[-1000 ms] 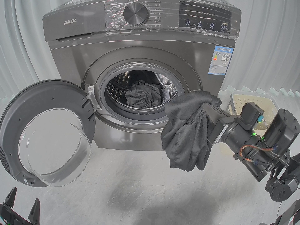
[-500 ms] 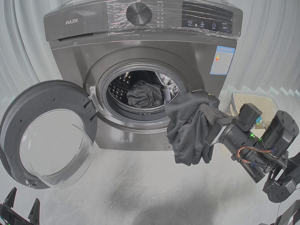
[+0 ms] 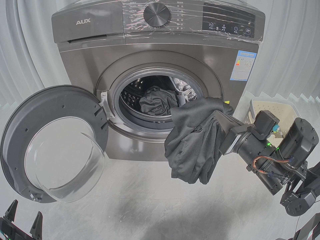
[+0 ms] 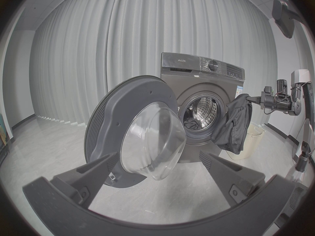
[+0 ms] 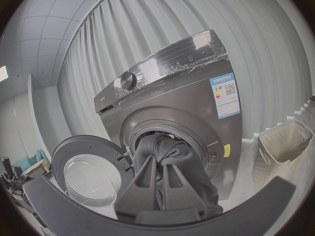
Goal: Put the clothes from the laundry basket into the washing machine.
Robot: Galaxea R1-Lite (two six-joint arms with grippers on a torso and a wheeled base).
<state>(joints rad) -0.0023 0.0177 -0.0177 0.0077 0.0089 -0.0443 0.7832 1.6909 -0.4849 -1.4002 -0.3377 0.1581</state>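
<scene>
The left pincer (image 3: 24,217) sits low at the near left, fingers spread wide and empty; the door (image 3: 50,117) stands swung open left of the washing machine (image 3: 156,50), where one dark piece (image 3: 158,100) lies in the drum (image 3: 131,97); the right pincer (image 5: 160,163) is clamped narrow on a dark garment (image 3: 193,140) before the drum's right side, most of it drooping below the rim (image 3: 143,125); pushed in like this, the hanging folds could snag on that rim, or spill to the floor (image 3: 133,197) if let go too soon; the laundry basket (image 3: 276,100) stands far right.
</scene>
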